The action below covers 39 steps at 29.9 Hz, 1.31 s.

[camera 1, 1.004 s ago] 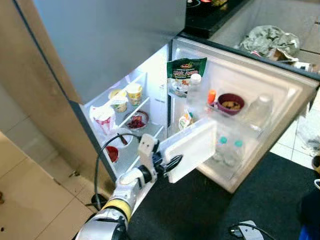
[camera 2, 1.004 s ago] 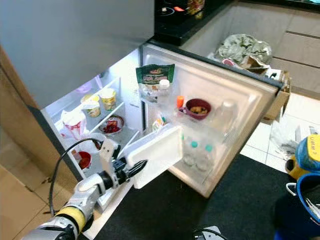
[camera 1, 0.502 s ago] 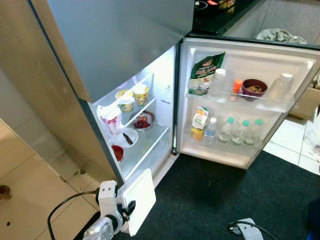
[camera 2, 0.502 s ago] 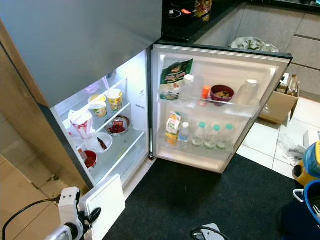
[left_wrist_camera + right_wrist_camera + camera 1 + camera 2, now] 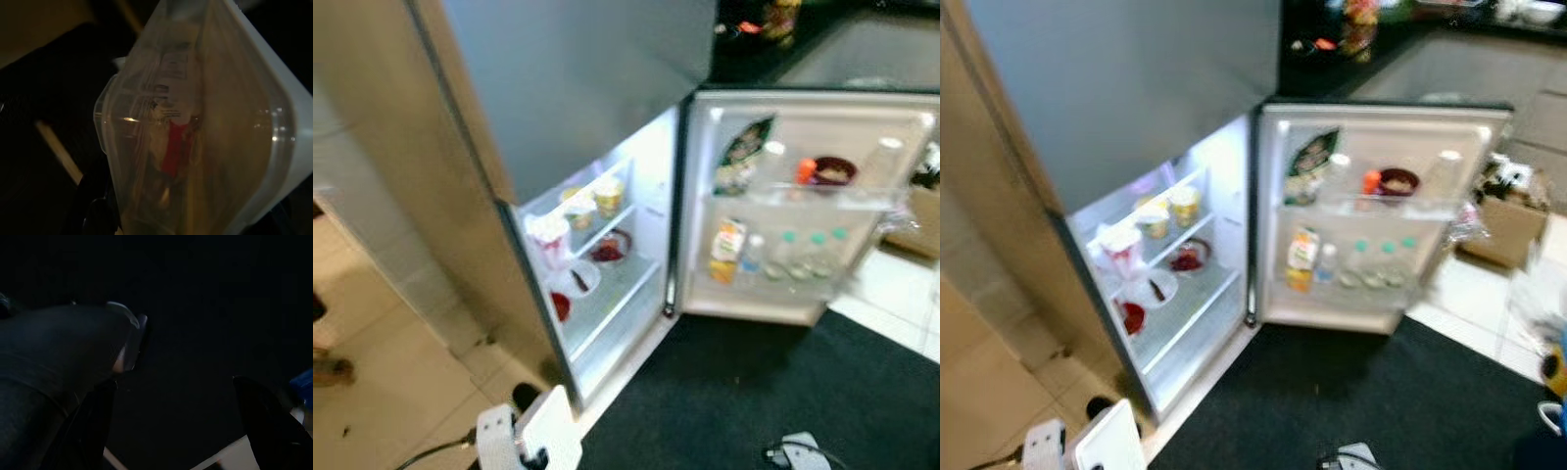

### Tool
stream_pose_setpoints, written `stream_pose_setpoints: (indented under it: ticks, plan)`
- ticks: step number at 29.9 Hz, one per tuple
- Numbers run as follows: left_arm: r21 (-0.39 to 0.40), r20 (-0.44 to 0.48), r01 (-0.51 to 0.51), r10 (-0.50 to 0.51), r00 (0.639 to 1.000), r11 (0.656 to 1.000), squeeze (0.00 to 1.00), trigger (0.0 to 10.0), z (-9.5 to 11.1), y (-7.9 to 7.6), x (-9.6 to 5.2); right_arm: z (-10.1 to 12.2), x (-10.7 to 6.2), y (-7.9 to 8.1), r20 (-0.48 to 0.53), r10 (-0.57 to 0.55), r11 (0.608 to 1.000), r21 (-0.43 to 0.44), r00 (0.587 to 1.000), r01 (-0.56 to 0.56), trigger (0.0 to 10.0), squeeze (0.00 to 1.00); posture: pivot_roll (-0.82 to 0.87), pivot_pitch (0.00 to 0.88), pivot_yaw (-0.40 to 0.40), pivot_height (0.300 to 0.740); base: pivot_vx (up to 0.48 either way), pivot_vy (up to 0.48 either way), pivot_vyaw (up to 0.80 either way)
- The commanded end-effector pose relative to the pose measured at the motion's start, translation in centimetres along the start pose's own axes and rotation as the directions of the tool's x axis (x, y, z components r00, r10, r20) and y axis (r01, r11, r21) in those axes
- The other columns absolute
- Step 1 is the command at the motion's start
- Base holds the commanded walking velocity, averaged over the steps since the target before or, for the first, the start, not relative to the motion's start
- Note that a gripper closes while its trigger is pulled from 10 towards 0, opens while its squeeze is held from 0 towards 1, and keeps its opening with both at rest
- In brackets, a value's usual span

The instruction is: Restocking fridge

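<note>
While the fridge [image 5: 1185,186] stands with its door [image 5: 1386,220] swung wide, the left gripper [image 5: 530,458] hangs low at the bottom edge of the head views, well short of the lit shelves [image 5: 607,264]. It carries a white box [image 5: 551,436], and its fingers are clamped on the box's near edge; the left wrist view shows a clear lid [image 5: 195,122] with something red beneath. Held this low and close in, the box looks parked for carrying, not yet offered to a shelf. The right gripper [image 5: 171,431] hangs idle over dark floor, fingers [image 5: 266,423] spread apart and holding nothing.
</note>
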<state>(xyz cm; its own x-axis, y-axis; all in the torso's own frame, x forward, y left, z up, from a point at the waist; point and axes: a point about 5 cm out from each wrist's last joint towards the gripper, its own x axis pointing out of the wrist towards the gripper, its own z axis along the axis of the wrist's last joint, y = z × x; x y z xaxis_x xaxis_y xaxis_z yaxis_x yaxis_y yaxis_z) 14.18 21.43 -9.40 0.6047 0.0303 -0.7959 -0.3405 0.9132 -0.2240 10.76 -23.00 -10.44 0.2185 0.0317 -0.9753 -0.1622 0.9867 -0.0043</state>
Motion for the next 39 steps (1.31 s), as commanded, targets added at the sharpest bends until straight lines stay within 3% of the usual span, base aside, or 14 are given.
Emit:
stream_pose_setpoints:
  ticks: [1, 19, 39]
  plan:
    - [-0.023, 0.007, -0.011, 0.011, 1.000, 1.000, 0.00, 10.0, 0.1, 0.1, 0.0, 0.5, 0.0, 0.2, 0.023, 0.007, 1.000, 0.001, 1.000, -0.007, 10.0, 0.00, -0.09, 0.000, 0.021, 0.740, 0.000, 0.000, 0.79]
    - [-0.094, 0.026, 0.042, -0.039, 0.999, 0.995, 0.00, 10.0, 0.7, -0.5, 0.3, 0.6, 0.0, 0.2, 0.029, 0.004, 1.000, -0.017, 1.000, -0.004, 10.0, 0.00, -0.09, 0.000, 0.024, 0.740, 0.000, 0.000, 0.79]
    - [-0.116, 0.014, 0.102, -0.101, 0.995, 0.988, 0.00, 10.0, 0.7, -0.9, 0.3, 0.6, 0.0, 0.2, 0.036, -0.002, 1.000, -0.026, 0.999, 0.003, 10.0, 0.00, -0.09, 0.000, 0.027, 0.740, 0.000, 0.000, 0.79]
